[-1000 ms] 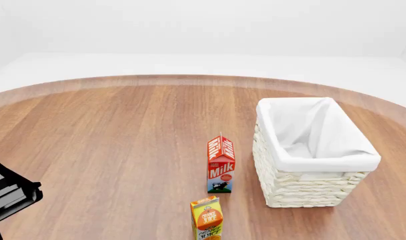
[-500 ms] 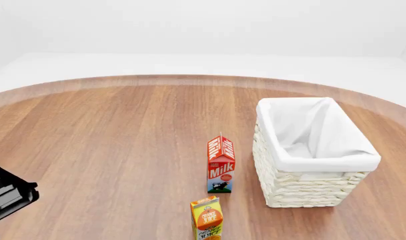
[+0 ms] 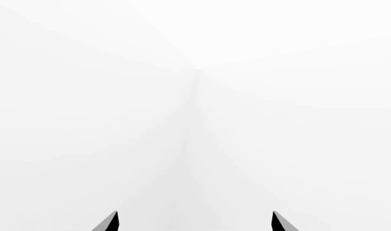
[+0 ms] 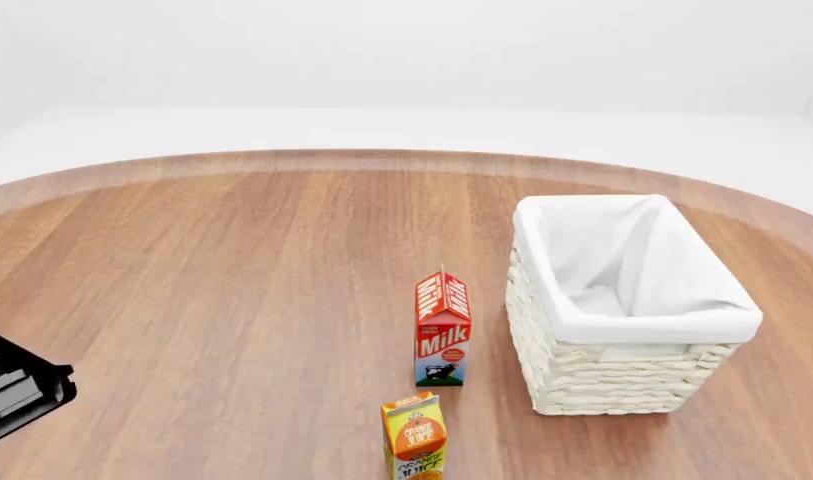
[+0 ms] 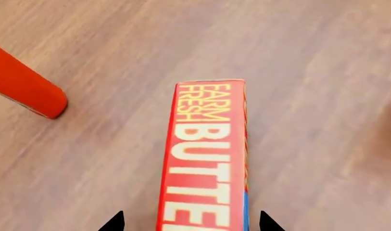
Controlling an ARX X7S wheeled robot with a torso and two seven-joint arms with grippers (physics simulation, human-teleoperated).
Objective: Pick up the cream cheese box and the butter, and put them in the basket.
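The butter (image 5: 208, 154), a red-orange box with yellow lettering and a blue side, lies on the wooden table in the right wrist view. My right gripper (image 5: 190, 224) is open and straddles its near end, with a small gap between each fingertip and the box. My left gripper (image 3: 195, 222) is open and empty, facing blank white space. The white woven basket (image 4: 606, 375) with its cloth lining stands at the right of the table in the head view. The cream cheese box is out of view. The butter and my right gripper do not show in the head view.
A red milk carton (image 4: 442, 330) stands just left of the basket, with an orange juice carton (image 4: 416, 438) in front of it. Part of my left arm (image 4: 19, 395) shows at the lower left. A red-orange object (image 5: 22, 82) lies near the butter.
The part of my left arm in the head view has slid slightly left and down. The cartons and the basket have not moved.
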